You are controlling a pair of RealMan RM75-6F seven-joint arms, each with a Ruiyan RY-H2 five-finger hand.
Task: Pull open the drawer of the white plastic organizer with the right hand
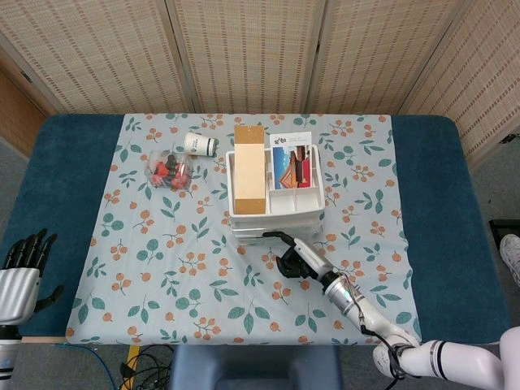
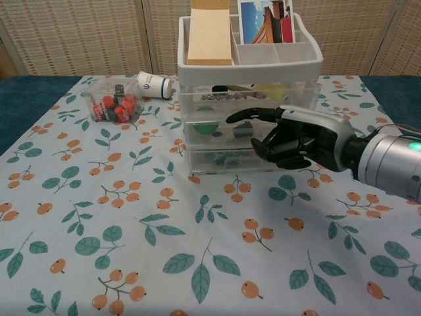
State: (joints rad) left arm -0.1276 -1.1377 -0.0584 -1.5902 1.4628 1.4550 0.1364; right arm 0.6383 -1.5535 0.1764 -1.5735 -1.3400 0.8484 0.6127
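Your right robot hand (image 2: 299, 139) sits at the front of the organizer (image 2: 250, 62), fingers curled in toward the clear drawer (image 2: 227, 129) fronts with one finger stretched out along the middle tier; whether the curled fingers are actually hooked on a drawer lip I cannot tell from either view. The organizer stands on the flowered cloth in the middle of the desk (image 1: 439, 187), and in the chest view it has slid slightly toward you, so the whole unit seems to be coming along with the pull and not just the drawer. To do this well, pull straight back and level, low on the drawer front, and keep it slow, since the light plastic body will likely slide or tip if you tug up or sideways. The tall block (image 2: 209, 34) and cards (image 2: 263, 20) in the top tray could topple if it rocks. Your left robot hand (image 1: 23, 272) is held up over the desk's left side, fingers spread, holding nothing.
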